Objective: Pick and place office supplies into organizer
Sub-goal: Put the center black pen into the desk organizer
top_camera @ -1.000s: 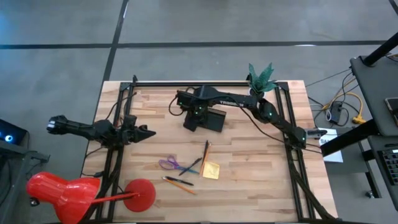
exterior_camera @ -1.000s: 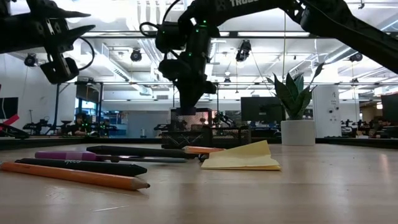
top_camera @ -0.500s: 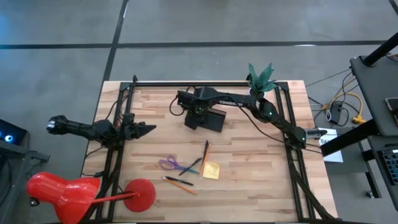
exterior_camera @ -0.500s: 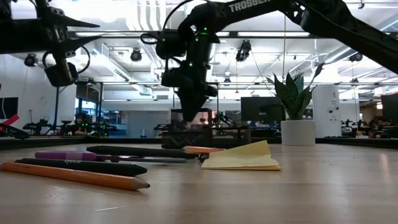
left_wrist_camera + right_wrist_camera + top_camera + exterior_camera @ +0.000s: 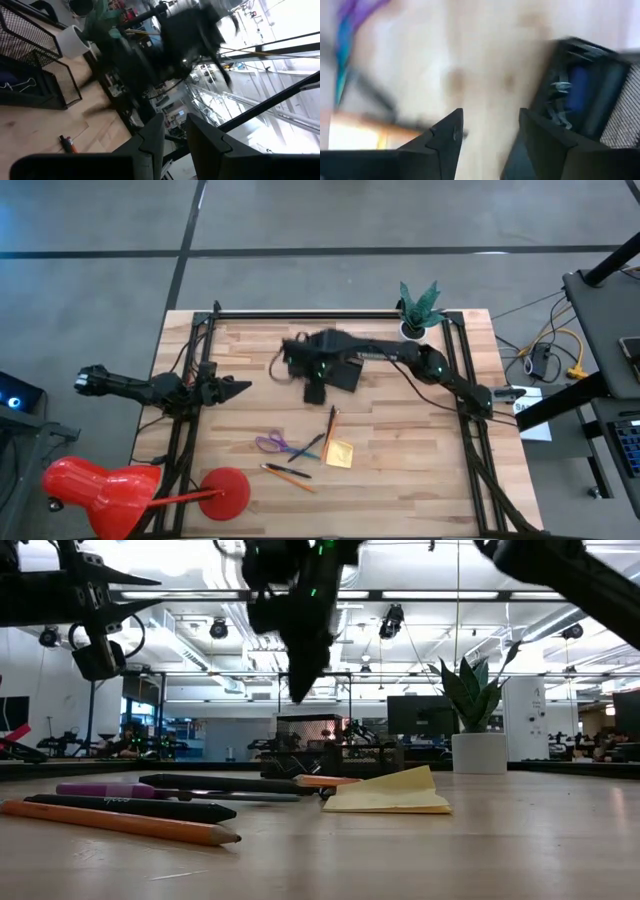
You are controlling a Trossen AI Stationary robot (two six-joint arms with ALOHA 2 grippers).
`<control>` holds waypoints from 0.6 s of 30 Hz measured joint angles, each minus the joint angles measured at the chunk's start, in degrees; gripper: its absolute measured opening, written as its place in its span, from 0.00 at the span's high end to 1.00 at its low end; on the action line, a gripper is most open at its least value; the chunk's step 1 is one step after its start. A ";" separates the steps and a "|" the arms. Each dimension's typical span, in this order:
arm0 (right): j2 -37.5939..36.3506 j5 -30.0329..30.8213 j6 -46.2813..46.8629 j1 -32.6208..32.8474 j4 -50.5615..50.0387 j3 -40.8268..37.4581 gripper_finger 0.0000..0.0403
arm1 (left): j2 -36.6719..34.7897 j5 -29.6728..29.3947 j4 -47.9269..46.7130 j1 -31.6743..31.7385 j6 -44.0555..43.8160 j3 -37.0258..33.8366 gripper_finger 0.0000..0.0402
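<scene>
The black mesh organizer (image 5: 350, 374) stands at the table's middle far part, with a blue thing (image 5: 580, 92) and clips inside it. My right gripper (image 5: 313, 392) hangs open in the air just left of and nearer than it, with nothing between its fingers (image 5: 490, 117). On the wood nearer the front lie purple scissors (image 5: 273, 444), an orange pencil (image 5: 330, 425), a yellow sticky-note pad (image 5: 340, 453) and a dark pen with a pencil (image 5: 288, 473). My left gripper (image 5: 243, 388) waits above the table's left side, with a narrow empty gap between its fingers (image 5: 175, 120).
A white pot with a green plant (image 5: 417, 315) stands at the far right corner. A red lamp (image 5: 100, 488) has its round base (image 5: 227, 492) on the near left corner. Bare wood lies between the organizer and the supplies.
My right gripper has risen from above the organizer and swung toward the table's near edge, and now hangs beside the organizer's left end. My left gripper has tipped a little and pushed slightly toward the far side.
</scene>
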 joint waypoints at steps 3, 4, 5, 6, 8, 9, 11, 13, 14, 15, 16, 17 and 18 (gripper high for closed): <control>-0.15 3.08 -11.31 4.45 -2.75 -0.10 0.56 | 0.05 1.41 -0.06 0.00 2.52 0.00 0.84; -0.02 3.34 -14.81 5.84 -2.90 -0.22 0.57 | 0.03 1.87 -0.03 0.00 3.40 0.00 0.84; 0.42 3.33 -18.11 7.12 -2.45 -0.26 0.57 | 0.03 2.35 -0.03 -0.02 4.07 0.00 0.84; 0.60 3.24 -20.62 8.32 -1.57 -0.27 0.57 | 0.01 2.65 -0.03 -0.02 4.26 0.00 0.84; 1.24 1.55 -20.47 9.98 1.54 -0.88 0.57 | 0.01 2.81 -0.03 -0.02 4.30 0.00 0.84; 1.56 1.35 -19.40 10.66 3.11 -1.01 0.57 | 0.02 2.95 -0.01 -0.02 4.30 0.00 0.84; 2.53 1.20 -17.93 11.62 4.87 -1.49 0.56 | 0.03 3.37 -0.08 -0.02 4.28 0.00 0.84; 3.53 1.04 -16.78 12.59 6.12 -1.68 0.56 | 0.06 3.55 -0.03 -0.02 4.30 0.00 0.84; 4.17 0.60 -16.40 13.08 6.25 -1.70 0.56 | 0.08 3.63 -0.07 -0.02 4.28 0.00 0.84; 4.68 0.10 -16.21 13.69 6.14 -1.76 0.56 | 0.09 3.76 -0.07 -0.02 4.28 0.00 0.84; 5.28 -0.18 -15.69 14.34 6.06 -1.84 0.56 | 0.07 3.99 -0.07 -0.02 4.29 0.00 0.84; 5.73 -0.41 -14.97 15.02 6.11 -1.90 0.56 | 0.09 4.57 -0.10 -0.02 4.28 0.00 0.84; 6.20 -0.63 -14.19 15.61 6.19 -1.92 0.56 | 0.10 5.23 -0.17 -0.02 4.27 0.00 0.84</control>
